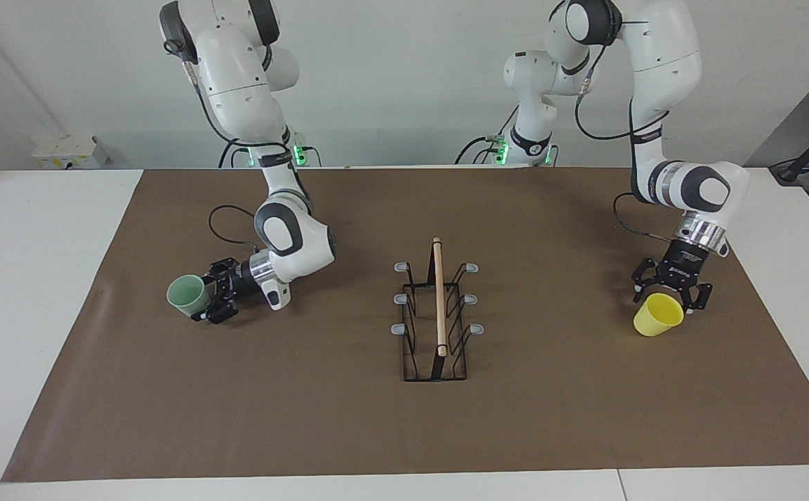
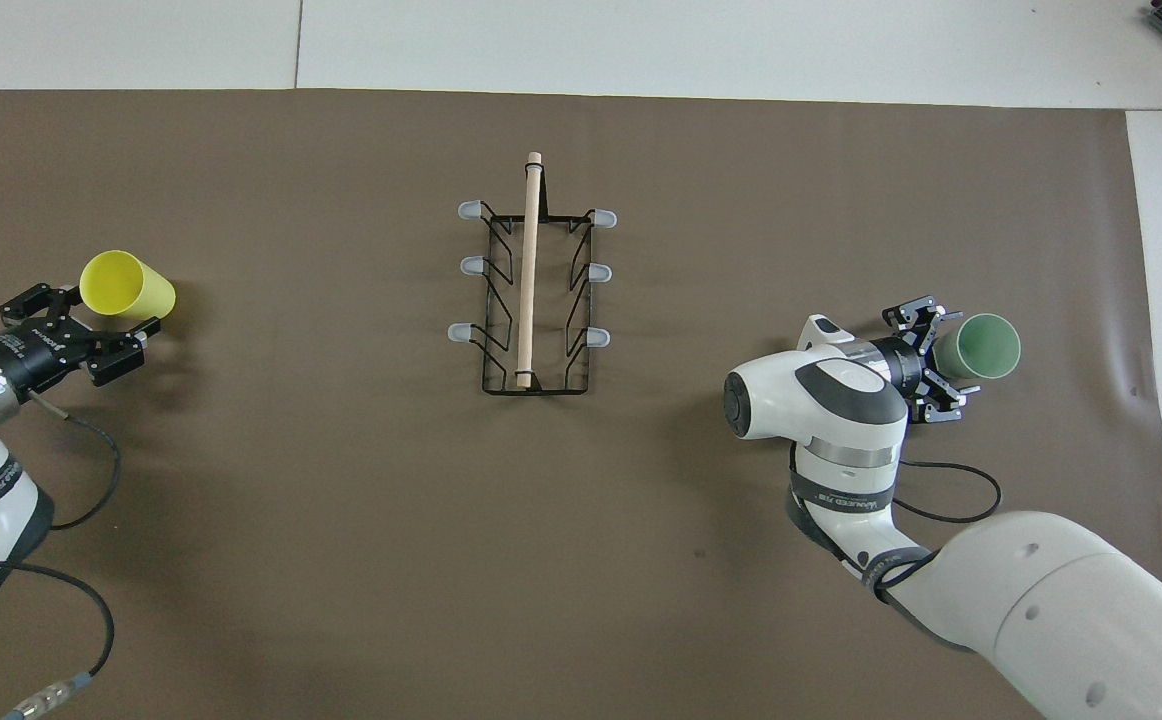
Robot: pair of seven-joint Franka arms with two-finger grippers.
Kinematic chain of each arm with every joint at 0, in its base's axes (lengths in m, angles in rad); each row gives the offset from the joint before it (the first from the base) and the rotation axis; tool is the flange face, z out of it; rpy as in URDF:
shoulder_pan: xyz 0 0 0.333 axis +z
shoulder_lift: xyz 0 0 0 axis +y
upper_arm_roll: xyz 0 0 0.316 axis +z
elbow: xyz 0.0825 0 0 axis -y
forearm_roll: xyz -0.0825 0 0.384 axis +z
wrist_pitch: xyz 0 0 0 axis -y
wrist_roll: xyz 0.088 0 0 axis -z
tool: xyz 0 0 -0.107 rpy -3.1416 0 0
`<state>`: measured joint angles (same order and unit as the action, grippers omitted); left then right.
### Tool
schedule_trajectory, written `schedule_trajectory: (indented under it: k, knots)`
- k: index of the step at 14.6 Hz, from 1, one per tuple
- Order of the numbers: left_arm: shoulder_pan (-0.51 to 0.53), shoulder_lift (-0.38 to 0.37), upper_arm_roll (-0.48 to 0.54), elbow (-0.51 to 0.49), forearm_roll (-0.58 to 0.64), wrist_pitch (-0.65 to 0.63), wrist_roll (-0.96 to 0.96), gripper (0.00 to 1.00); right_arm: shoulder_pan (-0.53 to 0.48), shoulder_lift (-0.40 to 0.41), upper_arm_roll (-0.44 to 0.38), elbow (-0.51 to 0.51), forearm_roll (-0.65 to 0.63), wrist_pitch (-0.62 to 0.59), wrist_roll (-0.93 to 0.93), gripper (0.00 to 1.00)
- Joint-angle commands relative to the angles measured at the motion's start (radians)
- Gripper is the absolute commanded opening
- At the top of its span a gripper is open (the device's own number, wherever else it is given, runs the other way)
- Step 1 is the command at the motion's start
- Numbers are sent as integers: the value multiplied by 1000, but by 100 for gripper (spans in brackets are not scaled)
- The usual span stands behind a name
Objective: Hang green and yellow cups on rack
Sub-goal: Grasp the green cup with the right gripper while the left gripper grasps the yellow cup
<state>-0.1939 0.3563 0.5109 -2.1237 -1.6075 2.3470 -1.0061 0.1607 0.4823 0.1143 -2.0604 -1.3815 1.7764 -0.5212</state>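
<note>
The pale green cup (image 1: 187, 296) (image 2: 986, 346) stands mouth up toward the right arm's end of the table. My right gripper (image 1: 202, 300) (image 2: 946, 360) lies level and low, open, with a finger on each side of that cup's lower part. Toward the left arm's end stands the yellow cup (image 1: 657, 314) (image 2: 126, 285), also mouth up. My left gripper (image 1: 665, 303) (image 2: 106, 315) slants down, open, close against the cup's rim on the robots' side; whether it touches I cannot tell. The black wire rack (image 1: 439, 313) (image 2: 531, 290) with its wooden dowel stands mid-table, its prongs bare.
A brown mat (image 1: 551, 417) covers most of the white table (image 1: 28, 313). A black cable (image 2: 941, 490) loops on the mat beside the right arm's wrist. A small white box (image 1: 70, 152) sits at the table's corner near the robots.
</note>
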Motion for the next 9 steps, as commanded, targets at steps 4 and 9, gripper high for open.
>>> schedule_trajectory:
  k: [4, 9]
  knots:
    - [-15, 26, -51, 28, -55, 102, -6, 100, -40, -17, 7, -40, -73, 24, 35, 99]
    - [-13, 27, -61, 44, -52, 124, 29, 100, -35, -16, 8, -37, -71, 37, 58, 0]
